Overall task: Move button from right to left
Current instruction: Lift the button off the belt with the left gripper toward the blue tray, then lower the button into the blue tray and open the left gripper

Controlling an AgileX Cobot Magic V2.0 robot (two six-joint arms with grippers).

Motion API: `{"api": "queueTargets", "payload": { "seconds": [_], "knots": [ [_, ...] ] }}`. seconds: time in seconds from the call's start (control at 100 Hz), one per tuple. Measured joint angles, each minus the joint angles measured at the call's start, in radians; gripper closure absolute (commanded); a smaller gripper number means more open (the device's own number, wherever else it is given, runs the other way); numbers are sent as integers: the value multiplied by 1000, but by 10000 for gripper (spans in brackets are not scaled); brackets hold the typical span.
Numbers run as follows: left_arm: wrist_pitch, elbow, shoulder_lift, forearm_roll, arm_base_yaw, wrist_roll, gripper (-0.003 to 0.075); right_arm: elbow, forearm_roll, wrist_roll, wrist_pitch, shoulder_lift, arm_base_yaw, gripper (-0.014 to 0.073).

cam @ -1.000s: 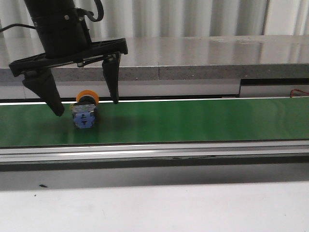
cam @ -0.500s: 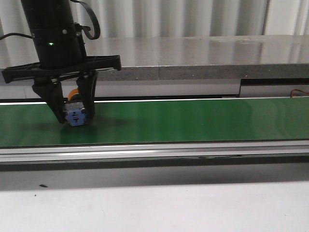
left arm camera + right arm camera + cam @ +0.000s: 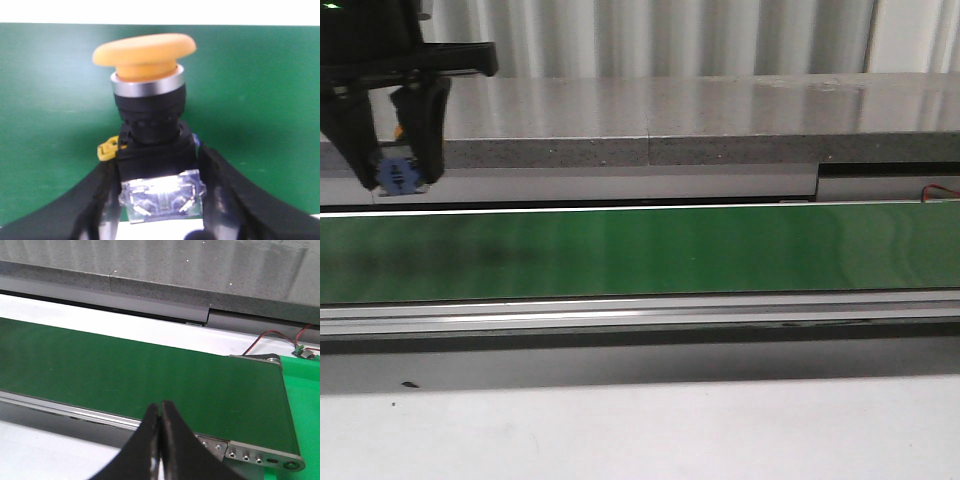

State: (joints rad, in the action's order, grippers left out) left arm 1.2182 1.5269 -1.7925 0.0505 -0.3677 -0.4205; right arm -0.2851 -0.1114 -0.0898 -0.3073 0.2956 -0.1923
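Observation:
My left gripper [image 3: 396, 178] is shut on the button [image 3: 398, 174] and holds it up at the far left, well above the green conveyor belt [image 3: 650, 250]. In the left wrist view the button [image 3: 150, 120] fills the middle: yellow-orange mushroom cap, silver ring, black collar, blue-grey contact block pinched between my black fingers [image 3: 235, 190]. My left gripper [image 3: 161, 197] has the belt behind it. My right gripper [image 3: 160, 407] is shut and empty, out of the front view, above the near rail of the belt's right end.
A grey stone-like ledge [image 3: 720, 120] runs behind the belt. A metal rail [image 3: 640, 315] runs along the belt's near side, with a white surface [image 3: 640, 430] in front. Red and black wires [image 3: 272, 337] lie past the belt's right end.
My left gripper closed on the button on the belt, then lifted it up and to the left. The belt where it stood is now bare.

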Motion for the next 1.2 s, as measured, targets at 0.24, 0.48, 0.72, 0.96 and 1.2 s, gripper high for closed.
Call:
{"api": "queueTargets", "payload": {
  "seconds": [0.24,0.48,0.72,0.96,1.2],
  "knots": [
    [7,0,6,42,166,158,612,0,0,0,0,0,0,662],
    [9,0,6,47,354,358,612,0,0,0,0,0,0,662],
    [9,0,6,57,561,458,615,0,0,0,0,0,0,662],
    [9,0,-28,72,688,601,615,0,0,0,0,0,0,662],
    [1,0,-117,76,732,689,615,0,0,0,0,0,0,662]
  ]
}}
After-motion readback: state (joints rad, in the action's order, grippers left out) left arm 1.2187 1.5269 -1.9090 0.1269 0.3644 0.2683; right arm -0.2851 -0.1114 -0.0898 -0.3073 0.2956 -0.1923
